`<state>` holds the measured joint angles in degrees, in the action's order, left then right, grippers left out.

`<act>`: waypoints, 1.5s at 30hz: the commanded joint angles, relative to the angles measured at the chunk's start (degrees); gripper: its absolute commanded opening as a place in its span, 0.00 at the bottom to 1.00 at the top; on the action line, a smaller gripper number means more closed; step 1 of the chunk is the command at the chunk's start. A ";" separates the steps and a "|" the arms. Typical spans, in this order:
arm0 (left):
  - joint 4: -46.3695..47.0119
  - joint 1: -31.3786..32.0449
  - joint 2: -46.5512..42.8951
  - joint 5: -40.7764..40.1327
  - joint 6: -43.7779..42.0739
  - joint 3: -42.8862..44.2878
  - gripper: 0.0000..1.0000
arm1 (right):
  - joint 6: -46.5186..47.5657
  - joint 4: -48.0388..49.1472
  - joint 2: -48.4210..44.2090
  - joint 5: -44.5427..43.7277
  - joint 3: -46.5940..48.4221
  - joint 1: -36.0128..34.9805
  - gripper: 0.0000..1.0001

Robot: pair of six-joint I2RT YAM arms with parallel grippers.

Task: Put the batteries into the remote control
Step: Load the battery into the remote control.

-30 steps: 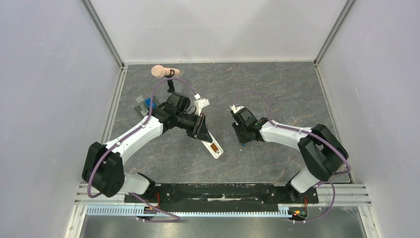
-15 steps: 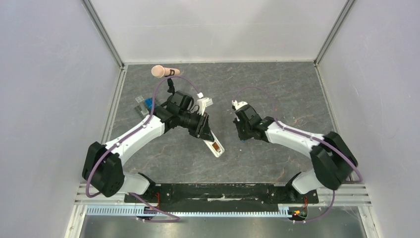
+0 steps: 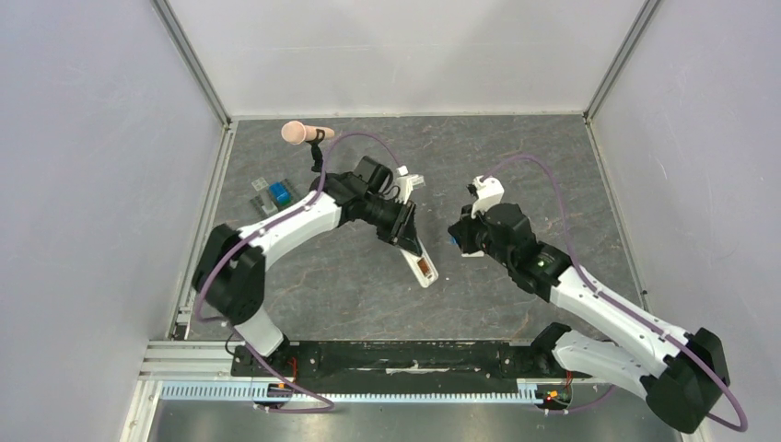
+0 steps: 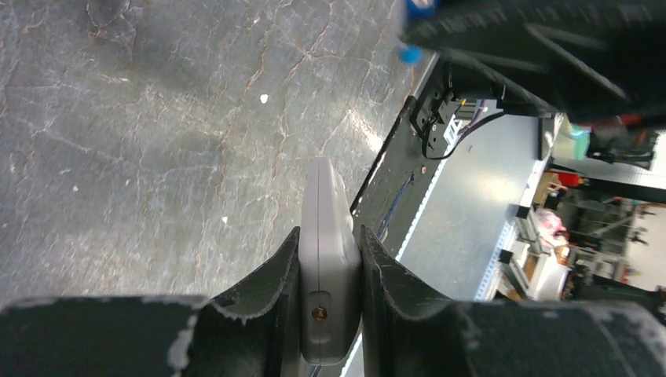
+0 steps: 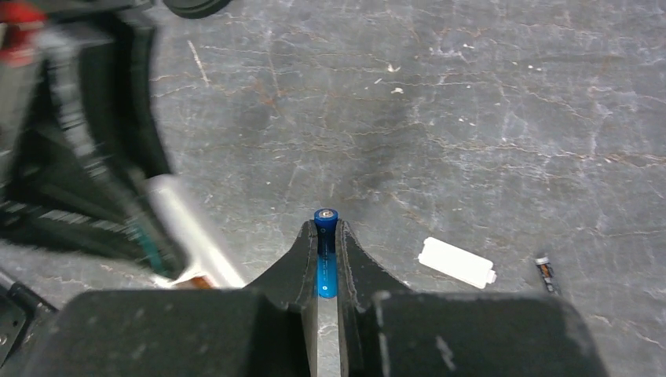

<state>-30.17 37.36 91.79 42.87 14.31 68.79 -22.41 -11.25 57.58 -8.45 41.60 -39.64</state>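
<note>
The task stood at an early stage, by my reading: both arms had what they needed in hand, but no battery was yet seated.

Nearest, the remote hung above the middle of the desk, tilted, its near end showing an open bay with an orange-brown inside. The left claw was clenched on it, a finger pressed to each long side of the white body. No battery could be seen in the bay.

Just to the right of it, apart from the remote, the right claw was clamped on the blue battery, whose tip stuck out past the fingertips. It was raised off the desk and had not reached the bay.

In the right wrist view the white bay cover lay flat on the desk, and beside it the dark battery, untouched.

Farther left sat a blue brick, and farthest back a pink microphone, neither part of the job.

Left to do, as I judged: seat the blue cell, fetch and seat the dark one, and perhaps refit the cover.
</note>
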 commanded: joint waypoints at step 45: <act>-2.79 -3.44 23.77 6.81 9.46 6.75 0.02 | -5.62 67.83 4.59 10.42 -38.00 -7.52 0.00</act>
<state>-33.67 34.11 114.67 49.23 22.72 76.42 -27.90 47.79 60.20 5.37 4.47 -46.39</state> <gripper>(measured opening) 0.314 0.079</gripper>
